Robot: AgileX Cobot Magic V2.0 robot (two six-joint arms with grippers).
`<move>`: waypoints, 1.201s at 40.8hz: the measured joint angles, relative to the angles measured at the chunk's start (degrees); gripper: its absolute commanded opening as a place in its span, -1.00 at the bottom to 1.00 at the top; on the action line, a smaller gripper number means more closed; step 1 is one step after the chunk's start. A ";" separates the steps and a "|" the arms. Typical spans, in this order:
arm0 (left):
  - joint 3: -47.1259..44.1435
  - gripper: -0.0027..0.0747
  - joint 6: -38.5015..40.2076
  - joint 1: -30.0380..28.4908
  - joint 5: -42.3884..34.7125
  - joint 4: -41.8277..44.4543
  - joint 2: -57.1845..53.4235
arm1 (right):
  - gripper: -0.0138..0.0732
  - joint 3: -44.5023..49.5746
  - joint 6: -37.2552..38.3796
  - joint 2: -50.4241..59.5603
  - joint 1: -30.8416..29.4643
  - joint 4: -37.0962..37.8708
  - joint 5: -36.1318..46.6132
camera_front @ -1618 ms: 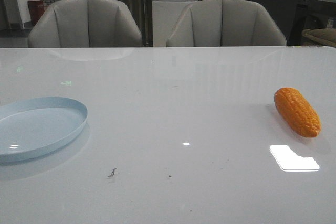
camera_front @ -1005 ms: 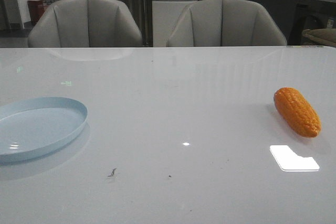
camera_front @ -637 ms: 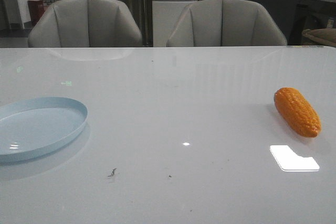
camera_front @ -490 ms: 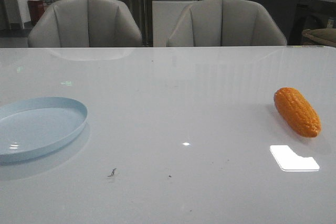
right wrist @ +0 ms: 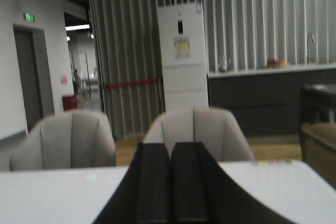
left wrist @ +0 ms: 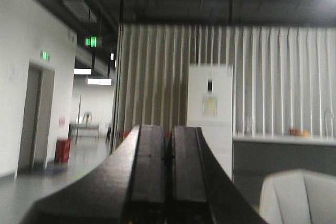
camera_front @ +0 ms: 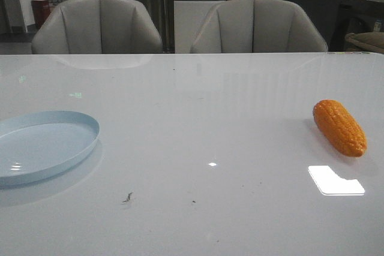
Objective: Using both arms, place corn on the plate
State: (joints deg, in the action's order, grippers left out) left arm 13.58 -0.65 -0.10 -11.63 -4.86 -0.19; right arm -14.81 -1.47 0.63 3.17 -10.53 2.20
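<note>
I'm seeing both the left gripper (left wrist: 169, 177) and right gripper (right wrist: 169, 182) pinched closed, holding nothing. The corn (camera_front: 339, 128) is lying far right on the table (camera_front: 198, 118), long axis running diagonally, so probably nearer my right arm; the plate (camera_front: 43, 150) is sitting far left. Only the front view is showing either.

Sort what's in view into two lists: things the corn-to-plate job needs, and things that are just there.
Needed for the job:
corn, lying on the table's right side
plate, at the table's left edge
left gripper, shut
right gripper, shut

Just there:
table
two grey chairs behind it
white cabinet
</note>
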 measured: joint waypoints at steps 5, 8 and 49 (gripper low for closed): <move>10.82 -0.70 0.00 0.00 5.19 -0.13 4.19 | -0.55 -9.98 0.03 -2.98 0.00 -0.11 -0.87; 16.71 -0.70 0.00 0.00 6.58 -0.13 8.75 | -0.55 -15.11 0.13 -7.61 0.00 -0.11 -0.99; 29.85 -0.55 0.00 0.00 41.07 -0.61 52.74 | -0.19 -26.04 0.25 -55.52 0.00 -0.21 -35.22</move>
State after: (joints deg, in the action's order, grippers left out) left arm 43.43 -0.65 -0.10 29.44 -5.47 52.56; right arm -40.85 -1.22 -54.90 3.17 -10.74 -33.01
